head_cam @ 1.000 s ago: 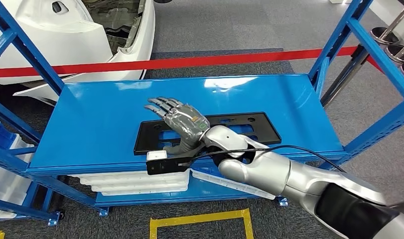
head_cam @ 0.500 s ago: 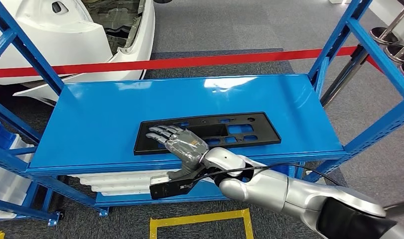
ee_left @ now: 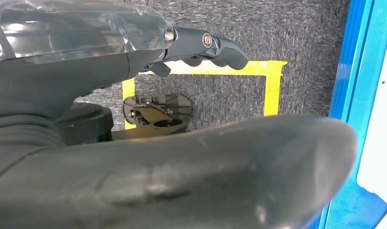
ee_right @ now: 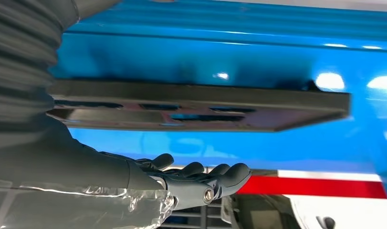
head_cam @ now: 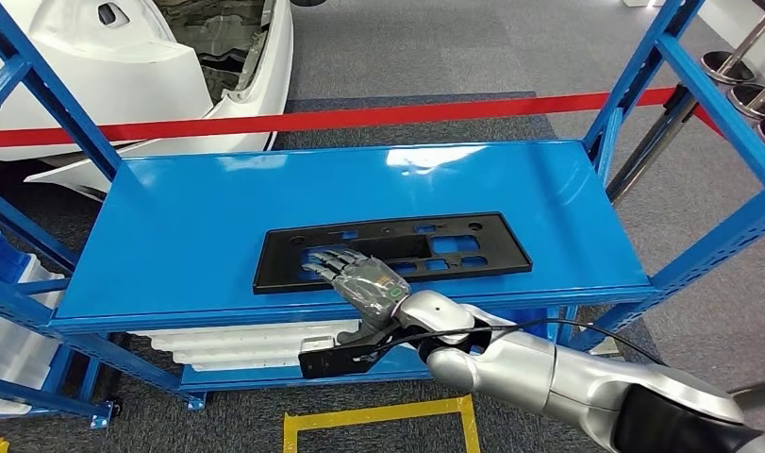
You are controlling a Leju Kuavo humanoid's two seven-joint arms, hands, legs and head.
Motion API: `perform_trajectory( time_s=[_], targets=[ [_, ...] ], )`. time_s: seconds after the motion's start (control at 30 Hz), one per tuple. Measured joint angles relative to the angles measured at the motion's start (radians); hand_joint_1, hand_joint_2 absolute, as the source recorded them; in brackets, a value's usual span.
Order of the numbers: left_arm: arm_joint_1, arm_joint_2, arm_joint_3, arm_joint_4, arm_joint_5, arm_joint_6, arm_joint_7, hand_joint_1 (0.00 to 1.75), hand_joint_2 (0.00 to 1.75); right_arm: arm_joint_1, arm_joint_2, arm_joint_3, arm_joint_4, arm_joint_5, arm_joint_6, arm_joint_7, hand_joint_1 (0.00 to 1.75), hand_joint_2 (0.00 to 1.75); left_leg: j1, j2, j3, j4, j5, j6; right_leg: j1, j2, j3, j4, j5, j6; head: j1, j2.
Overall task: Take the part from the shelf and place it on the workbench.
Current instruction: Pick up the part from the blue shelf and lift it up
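The part, a flat black plate point(head_cam: 454, 247) with several cut-outs, lies on the blue shelf point(head_cam: 199, 217) close to its front edge. My right hand point(head_cam: 357, 279) reaches over that edge, its fingers stretched out flat above the plate's near left portion and its thumb hanging below the shelf lip. In the right wrist view the plate point(ee_right: 196, 105) lies along the shelf and the fingers point(ee_right: 205, 179) run beside it with a gap between; nothing is held. My left hand point(ee_left: 182, 157) hangs over the floor, holding nothing, fingers point(ee_left: 215, 47) loosely bent apart from the thumb.
Blue uprights point(head_cam: 708, 85) frame the shelf on both sides. White panels point(head_cam: 256, 344) lie on the lower shelf. Behind it are a red barrier tape point(head_cam: 378, 115) and a white car body piece point(head_cam: 124, 66). Yellow floor marking point(head_cam: 378, 415) lies in front.
My right hand has dropped lower, almost straight down, over the plate's left part. The plate has not moved.
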Motion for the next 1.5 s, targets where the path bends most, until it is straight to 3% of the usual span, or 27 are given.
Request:
perform_trajectory(
  time_s=[0.57,1.17,1.5],
  targets=[
    [-0.002,0.0,0.0,0.0,-0.014,-0.01,0.0,0.0,0.0,0.035,-0.052,-0.035,0.005,0.06,0.013,0.053,0.0,1.75,0.0,0.0,0.0,0.0,0.0,0.0,0.0,0.0,0.0,0.0,0.0,0.0,0.0,0.0],
    [-0.001,0.0,0.0,0.0,-0.012,0.0,0.006,0.0,0.0,0.017,-0.054,-0.05,0.055,0.153,-0.015,0.086,0.0,1.75,0.0,0.0,0.0,0.0,0.0,0.0,0.0,0.0,0.001,0.0,0.0,0.0,0.0,0.0],
    [-0.001,0.0,0.0,0.0,-0.013,0.011,0.014,0.0,0.0,0.011,-0.048,-0.045,0.104,0.237,-0.082,0.113,0.0,1.75,0.0,0.0,0.0,0.0,0.0,0.0,0.0,0.0,0.001,0.0,0.0,0.0,0.0,0.0]
  ],
)
